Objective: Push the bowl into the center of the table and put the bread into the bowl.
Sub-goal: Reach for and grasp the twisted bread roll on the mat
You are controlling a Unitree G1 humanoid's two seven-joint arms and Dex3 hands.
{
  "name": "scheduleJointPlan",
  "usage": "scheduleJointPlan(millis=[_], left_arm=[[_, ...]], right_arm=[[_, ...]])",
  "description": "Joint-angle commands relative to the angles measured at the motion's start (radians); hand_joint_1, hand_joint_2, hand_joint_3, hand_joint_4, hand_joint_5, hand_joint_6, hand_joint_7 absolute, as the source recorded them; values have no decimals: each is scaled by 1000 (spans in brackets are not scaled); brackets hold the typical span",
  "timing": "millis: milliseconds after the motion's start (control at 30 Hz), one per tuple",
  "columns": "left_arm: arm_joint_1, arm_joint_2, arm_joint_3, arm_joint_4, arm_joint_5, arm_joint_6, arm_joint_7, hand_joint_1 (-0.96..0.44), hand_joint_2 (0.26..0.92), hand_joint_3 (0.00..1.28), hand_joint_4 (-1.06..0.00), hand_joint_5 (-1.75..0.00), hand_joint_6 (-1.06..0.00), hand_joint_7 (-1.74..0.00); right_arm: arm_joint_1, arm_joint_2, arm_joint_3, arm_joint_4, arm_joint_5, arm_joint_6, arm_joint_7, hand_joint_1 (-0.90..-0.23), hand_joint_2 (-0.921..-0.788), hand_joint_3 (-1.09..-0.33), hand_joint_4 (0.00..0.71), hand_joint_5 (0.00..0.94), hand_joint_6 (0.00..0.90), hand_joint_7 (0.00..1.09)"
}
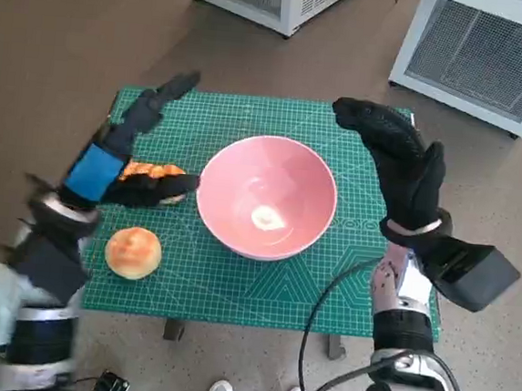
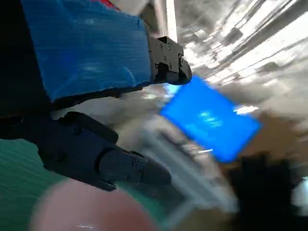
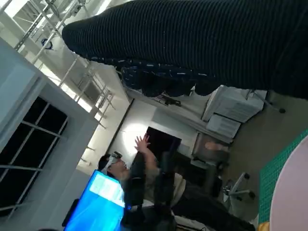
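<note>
The pink bowl (image 1: 267, 196) is seen at the middle of the tabletop (image 1: 225, 288). The round bread (image 1: 133, 252) is found near the front left corner. Nothing is held by either hand: the left hand (image 1: 135, 152) and right hand (image 1: 394, 161) are raised on either side of the bowl, fingers spread wide.

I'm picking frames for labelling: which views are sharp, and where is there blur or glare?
Head view: sharp, with a bright glare spot inside the pink bowl. Left wrist view: heavily motion-blurred background, only the left hand fairly crisp. Right wrist view: reasonably sharp, windows overexposed.
</note>
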Motion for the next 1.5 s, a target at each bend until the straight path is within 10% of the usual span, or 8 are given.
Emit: scheduleJointPlan(millis=[33,567,1500], left_arm=[[2,114,-20,-170,190,374,-84,45,770,11,-125,-3,-217,-83],[-99,173,-179,-33,255,587,-173,83,772,10,-165,-6,-276,-39],[-447,50,-528,791,379,469,-53,-35,759,0,-139,0,-295,-8]], right_arm=[[30,12,6,9,11,14,-14,-703,-921,-735,217,0,-1,641],[31,21,7,13,23,25,-11,-705,-921,-732,223,3,-1,641],[27,17,7,20,25,43,-16,-718,-921,-729,223,2,-1,639]])
